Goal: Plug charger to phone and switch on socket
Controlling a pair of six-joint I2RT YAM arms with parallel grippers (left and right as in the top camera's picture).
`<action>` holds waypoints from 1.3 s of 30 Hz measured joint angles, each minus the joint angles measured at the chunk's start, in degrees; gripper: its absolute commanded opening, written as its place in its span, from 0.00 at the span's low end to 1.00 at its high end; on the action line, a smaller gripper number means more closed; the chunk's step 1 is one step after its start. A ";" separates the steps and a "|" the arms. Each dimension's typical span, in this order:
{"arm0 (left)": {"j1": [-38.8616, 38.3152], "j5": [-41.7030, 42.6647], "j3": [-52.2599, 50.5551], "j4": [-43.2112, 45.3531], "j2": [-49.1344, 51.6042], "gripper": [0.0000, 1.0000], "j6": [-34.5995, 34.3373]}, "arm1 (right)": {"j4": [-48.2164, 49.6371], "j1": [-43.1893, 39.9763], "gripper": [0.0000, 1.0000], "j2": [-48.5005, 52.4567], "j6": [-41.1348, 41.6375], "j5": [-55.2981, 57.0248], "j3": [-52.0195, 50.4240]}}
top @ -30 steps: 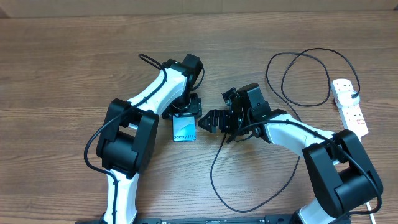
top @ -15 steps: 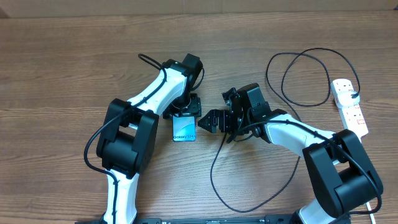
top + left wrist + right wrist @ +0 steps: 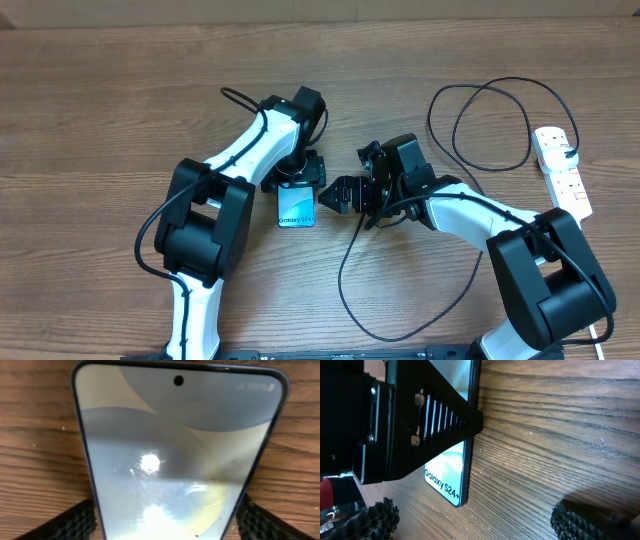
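Nearest us, low in the middle of the overhead frame, the charger (image 3: 340, 272) sweeps a wide black curve over the wooden table (image 3: 100, 100), its left side rising toward the right gripper (image 3: 328, 197). We cannot make out its connector tip.

Above that, just left of centre, the phone (image 3: 297, 208) lies flat, screen up, its "Galaxy S24+" end toward the bottom of the frame. The left gripper (image 3: 296, 182) comes straight down over its upper end. In the left wrist view we see two dark ribbed pads (image 3: 70, 521) in the bottom corners, one against each long edge, so this claw is pinching the phone across its width.

The right gripper sits just right of the phone, pointing left at its edge; we cannot tell whether it touches. Its claw is spread wide: in the right wrist view its fingertips (image 3: 587, 521) show in the bottom corners, well apart, bare wood between them.

Farther off, in the upper right, the charger makes a large loop and reaches the socket (image 3: 562, 170), a white strip lying slanted by the right edge, well apart from the phone.
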 measured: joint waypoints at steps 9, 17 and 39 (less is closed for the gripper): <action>-0.04 0.20 -0.04 0.20 -0.07 0.66 -0.09 | -0.02 0.00 1.00 0.00 -0.02 0.02 0.00; 0.59 1.38 -0.02 0.17 -0.07 0.66 1.22 | 0.00 0.00 1.00 0.00 -0.13 -0.17 0.00; 5.01 11.32 0.00 -0.70 -0.09 0.71 10.84 | 4.00 2.47 0.96 0.46 -2.14 -5.77 -0.02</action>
